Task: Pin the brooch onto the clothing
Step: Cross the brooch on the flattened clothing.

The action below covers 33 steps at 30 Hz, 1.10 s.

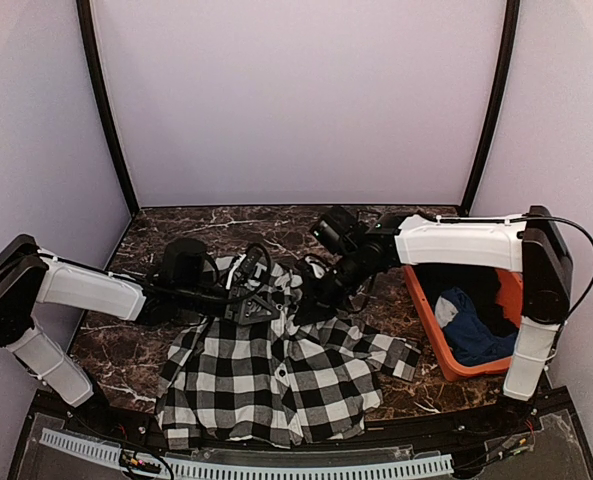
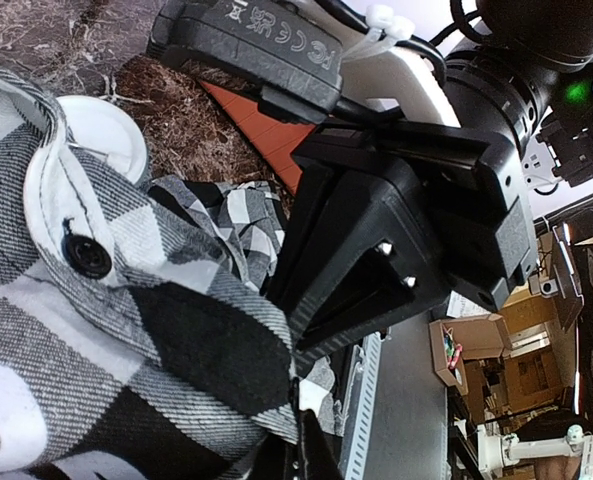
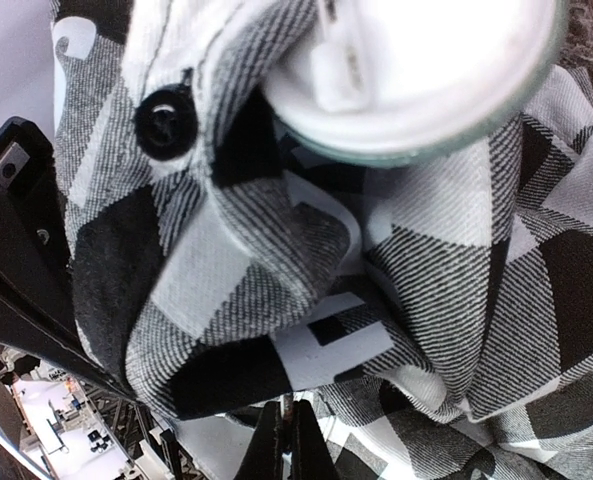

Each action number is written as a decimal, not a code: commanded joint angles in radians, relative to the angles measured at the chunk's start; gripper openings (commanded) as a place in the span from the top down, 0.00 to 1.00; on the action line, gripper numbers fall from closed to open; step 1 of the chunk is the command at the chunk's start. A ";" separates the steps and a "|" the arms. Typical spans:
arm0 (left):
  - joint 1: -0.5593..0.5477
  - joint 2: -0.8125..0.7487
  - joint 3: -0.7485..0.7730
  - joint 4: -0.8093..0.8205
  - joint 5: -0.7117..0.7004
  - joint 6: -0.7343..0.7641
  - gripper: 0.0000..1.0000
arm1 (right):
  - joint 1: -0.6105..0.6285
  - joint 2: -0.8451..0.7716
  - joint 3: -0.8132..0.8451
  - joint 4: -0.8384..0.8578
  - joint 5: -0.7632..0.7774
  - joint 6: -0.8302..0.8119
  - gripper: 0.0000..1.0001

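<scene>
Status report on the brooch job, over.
Left gripper and right gripper both shut on shirt near collar. White brooch at collar, pin state unclear. Bin stands aside.

- Top view: soft, even overhead light; pale walls (image 1: 296,90) bright; faint shadows under the arms on the dark desk (image 1: 226,222); frame posts (image 1: 104,110) bow outward at the edges
- Left wrist: clothing (image 2: 126,330) weave sharp; upper right corner blown out
- Right wrist: brooch (image 3: 416,70) overexposed and blurred; fabric below crisp
</scene>
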State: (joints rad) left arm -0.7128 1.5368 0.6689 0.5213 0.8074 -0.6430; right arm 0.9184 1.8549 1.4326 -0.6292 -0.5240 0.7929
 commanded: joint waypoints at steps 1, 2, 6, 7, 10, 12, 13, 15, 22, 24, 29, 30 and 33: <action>-0.009 -0.017 0.025 -0.012 0.004 0.022 0.99 | 0.012 0.026 0.047 -0.026 0.000 -0.021 1.00; -0.009 -0.017 0.027 -0.017 0.003 0.024 0.99 | 0.014 0.030 0.054 -0.034 -0.002 -0.026 1.00; -0.010 -0.023 0.038 -0.054 -0.010 0.047 0.99 | 0.030 0.050 0.094 -0.086 -0.002 -0.066 1.00; -0.011 -0.024 0.040 -0.060 -0.012 0.054 0.99 | 0.037 0.057 0.105 -0.112 0.006 -0.079 1.00; -0.012 -0.024 0.043 -0.075 -0.013 0.060 0.99 | 0.045 0.063 0.123 -0.155 0.027 -0.112 1.00; -0.012 -0.027 0.041 -0.076 -0.014 0.062 0.99 | 0.046 0.065 0.129 -0.181 0.049 -0.128 1.00; -0.012 -0.027 0.041 -0.080 -0.013 0.064 0.99 | 0.047 0.066 0.133 -0.192 0.059 -0.137 1.00; -0.013 -0.026 0.043 -0.087 -0.013 0.069 0.99 | 0.048 0.064 0.140 -0.214 0.088 -0.157 1.00; -0.015 -0.020 0.050 -0.108 -0.010 0.080 0.99 | 0.060 0.072 0.183 -0.254 0.132 -0.243 1.00; -0.016 -0.017 0.052 -0.108 -0.010 0.080 0.99 | 0.068 0.083 0.195 -0.264 0.125 -0.267 1.00; -0.021 -0.011 0.055 -0.108 -0.013 0.081 0.99 | 0.092 0.117 0.230 -0.300 0.111 -0.310 1.00; -0.022 -0.011 0.054 -0.109 -0.013 0.081 0.99 | 0.095 0.122 0.236 -0.307 0.107 -0.319 1.00; -0.022 -0.015 0.054 -0.115 -0.016 0.088 0.99 | 0.104 0.136 0.253 -0.332 0.104 -0.341 1.00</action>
State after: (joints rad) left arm -0.7277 1.5368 0.7013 0.4259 0.7937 -0.5812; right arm 1.0031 1.9648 1.6463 -0.9043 -0.4183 0.5053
